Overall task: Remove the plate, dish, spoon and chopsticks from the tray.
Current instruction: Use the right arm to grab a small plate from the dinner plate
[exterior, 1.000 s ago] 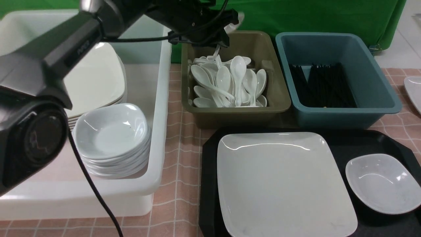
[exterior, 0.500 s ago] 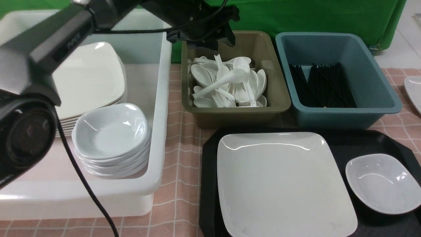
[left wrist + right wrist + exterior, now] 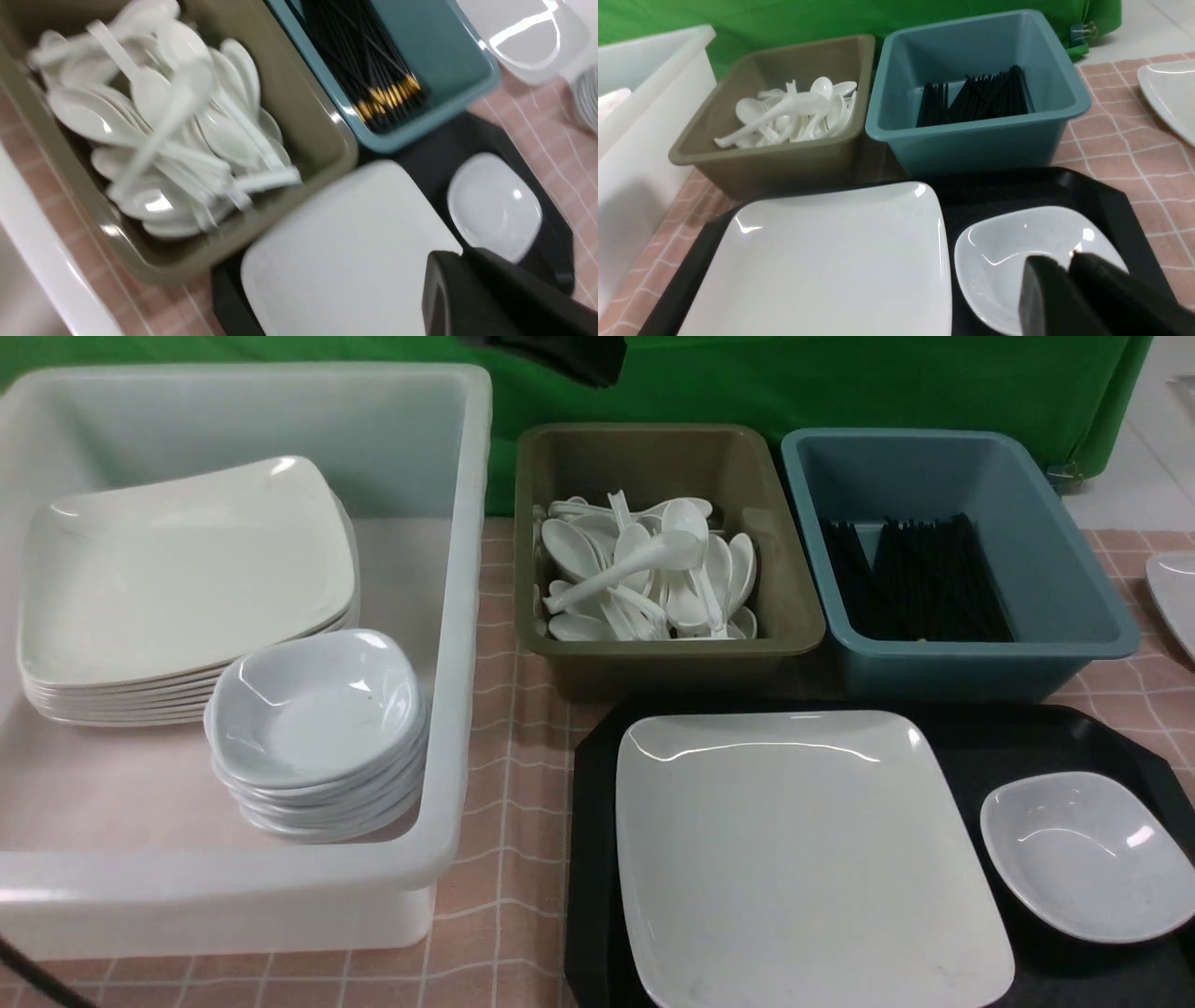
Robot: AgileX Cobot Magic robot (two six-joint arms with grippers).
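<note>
The large white square plate point(image 3: 803, 849) lies on the left of the black tray point(image 3: 971, 737). The small bluish-white dish point(image 3: 1083, 854) rests at the tray's right end. A white spoon point(image 3: 621, 569) lies slantwise on top of the spoon pile in the olive bin point(image 3: 780, 569). Black chopsticks point(image 3: 920, 579) fill the blue bin point(image 3: 1055, 551). My left gripper point(image 3: 460, 254) is shut and empty, high above the plate point(image 3: 345, 252). My right gripper point(image 3: 1066, 259) hangs over the dish point(image 3: 1008, 252), fingers slightly apart, holding nothing.
A white tub point(image 3: 457, 616) on the left holds a stack of square plates point(image 3: 177, 579) and a stack of small dishes point(image 3: 317, 728). Another white plate point(image 3: 1176, 588) peeks in at the right edge. Only a dark bit of the left arm point(image 3: 560, 355) shows at the top.
The left arm let a spoon fall onto the pile in the olive bin, then lifted up and back, almost out of the front view. Its jaws have closed.
</note>
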